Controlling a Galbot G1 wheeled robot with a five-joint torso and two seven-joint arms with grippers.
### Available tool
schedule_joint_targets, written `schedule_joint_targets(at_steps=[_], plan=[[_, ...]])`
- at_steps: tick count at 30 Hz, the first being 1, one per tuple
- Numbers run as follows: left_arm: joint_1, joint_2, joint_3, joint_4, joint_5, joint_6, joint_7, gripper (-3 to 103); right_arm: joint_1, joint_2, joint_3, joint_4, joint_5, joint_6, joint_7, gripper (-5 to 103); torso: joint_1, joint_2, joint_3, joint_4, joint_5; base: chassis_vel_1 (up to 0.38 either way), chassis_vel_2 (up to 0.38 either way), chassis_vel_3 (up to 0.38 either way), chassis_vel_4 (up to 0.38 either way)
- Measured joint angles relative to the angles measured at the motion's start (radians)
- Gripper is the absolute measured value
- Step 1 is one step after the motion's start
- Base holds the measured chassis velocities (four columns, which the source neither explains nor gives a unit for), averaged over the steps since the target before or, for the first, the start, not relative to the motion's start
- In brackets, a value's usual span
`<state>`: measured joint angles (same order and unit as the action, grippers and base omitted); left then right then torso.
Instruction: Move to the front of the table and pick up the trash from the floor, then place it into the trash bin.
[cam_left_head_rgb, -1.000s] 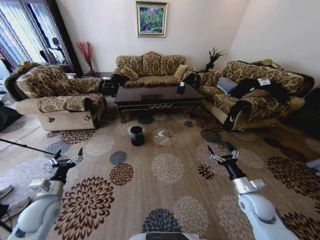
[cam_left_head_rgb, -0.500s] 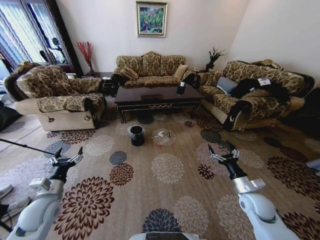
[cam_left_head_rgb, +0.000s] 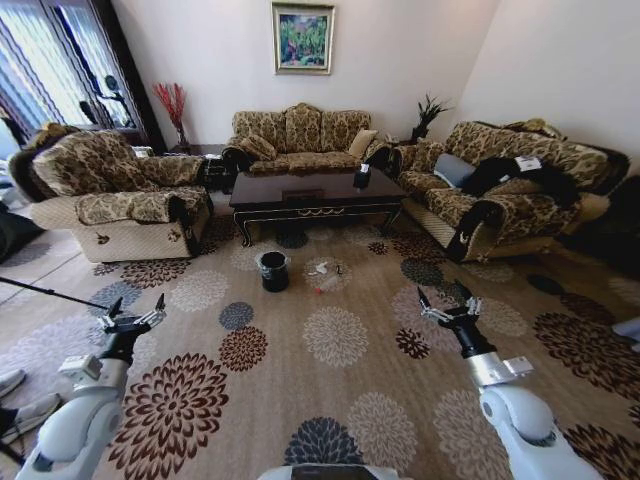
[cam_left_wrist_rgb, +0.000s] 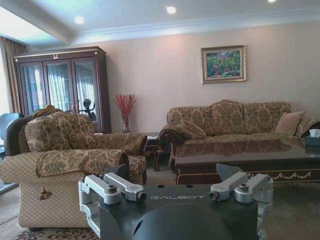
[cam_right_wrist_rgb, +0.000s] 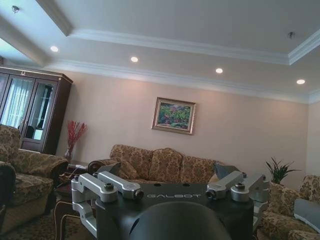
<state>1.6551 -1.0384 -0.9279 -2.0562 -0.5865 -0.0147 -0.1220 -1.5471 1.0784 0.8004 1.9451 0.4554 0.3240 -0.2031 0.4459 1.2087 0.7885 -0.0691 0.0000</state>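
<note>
Presently: small crumpled white paper trash lies uncollected on the carpet before the glossy dark table's front edge, beside the round black bin. My left gripper and right gripper: spread open, empty, well short.

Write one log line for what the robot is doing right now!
left gripper: open, empty, raised | right gripper: open, empty, raised | trash: on carpet beside trash bin | table: ahead
</note>
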Motion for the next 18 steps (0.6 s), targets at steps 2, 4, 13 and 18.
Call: schedule_joint_targets(at_steps=[2, 4, 13, 18], plan=[[0.001, 0.000, 0.000, -0.005, -0.004, 0.016, -0.001, 102, 0.001, 0.000, -0.001, 0.000, 0.003, 0.000, 0.000, 100, 0.000, 0.000, 0.000, 0.0000, 0.0000, 0.000, 0.000, 0.000, 0.000], [0.003, -0.001, -0.001, -0.009, -0.013, 0.038, -0.001, 98, 0.001, 0.000, -0.002, 0.000, 0.006, 0.000, 0.000, 100, -0.002, -0.003, -0.001, 0.0000, 0.0000, 0.000, 0.000, 0.000, 0.000], [0.003, -0.006, 0.001, -0.019, -0.053, 0.056, 0.019, 97, -0.004, 0.004, 0.001, 0.001, 0.010, 0.001, 0.000, 100, -0.019, -0.042, -0.023, 0.0000, 0.0000, 0.000, 0.000, 0.000, 0.000], [0.004, -0.006, 0.002, -0.020, -0.043, 0.064, 0.020, 99, -0.013, 0.011, 0.005, 0.006, 0.010, 0.005, -0.001, 100, -0.032, -0.072, -0.040, 0.0000, 0.0000, 0.000, 0.000, 0.000, 0.000]])
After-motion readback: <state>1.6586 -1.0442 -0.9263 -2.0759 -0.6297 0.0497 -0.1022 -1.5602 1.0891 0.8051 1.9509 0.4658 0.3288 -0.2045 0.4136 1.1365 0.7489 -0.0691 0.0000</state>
